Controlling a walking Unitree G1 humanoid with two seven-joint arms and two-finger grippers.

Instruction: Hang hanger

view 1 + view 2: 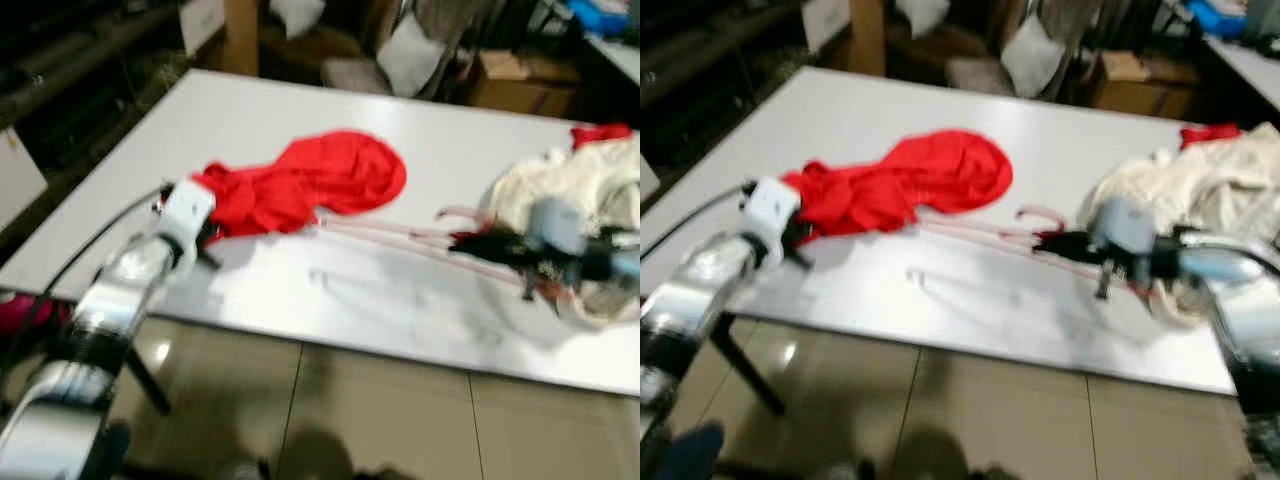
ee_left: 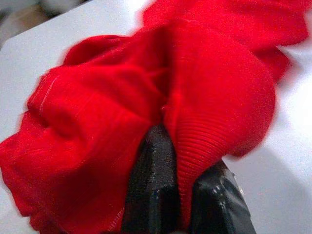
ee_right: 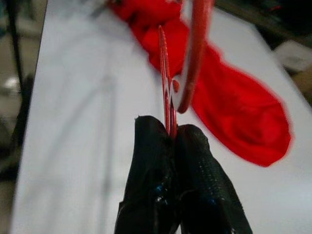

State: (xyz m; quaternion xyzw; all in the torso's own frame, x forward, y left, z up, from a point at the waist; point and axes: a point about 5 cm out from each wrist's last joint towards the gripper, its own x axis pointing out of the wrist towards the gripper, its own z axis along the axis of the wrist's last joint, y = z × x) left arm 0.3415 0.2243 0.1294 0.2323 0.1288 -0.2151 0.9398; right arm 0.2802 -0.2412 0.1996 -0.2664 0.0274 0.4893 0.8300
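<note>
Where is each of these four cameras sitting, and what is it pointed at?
Left eye, right eye: on the head, looking down at the white table; both silver arms show.
Left wrist: along the left gripper, shut on the red garment.
Right wrist: along the right gripper, pinching the red hanger.
Shared: the garment, in all four.

Both head views are smeared by motion blur: the right gripper (image 1: 1060,243) and its arm dissolve into soft streaks, and the pale heap of cloth (image 1: 570,190) beside it has no crisp edge. The white table (image 1: 300,110) is evenly and brightly lit from overhead, with a faint sheen on the tiled floor (image 1: 330,400) below the left gripper (image 1: 205,240). Behind the table the room falls off into dim, murky shade. In the left wrist view the red garment (image 2: 161,92) pressed against the fingers is vivid yet soft, its far folds blurred. The right wrist view keeps the black fingers (image 3: 151,161) fairly sharp, while the red hanger (image 3: 195,53) beyond them blurs.
</note>
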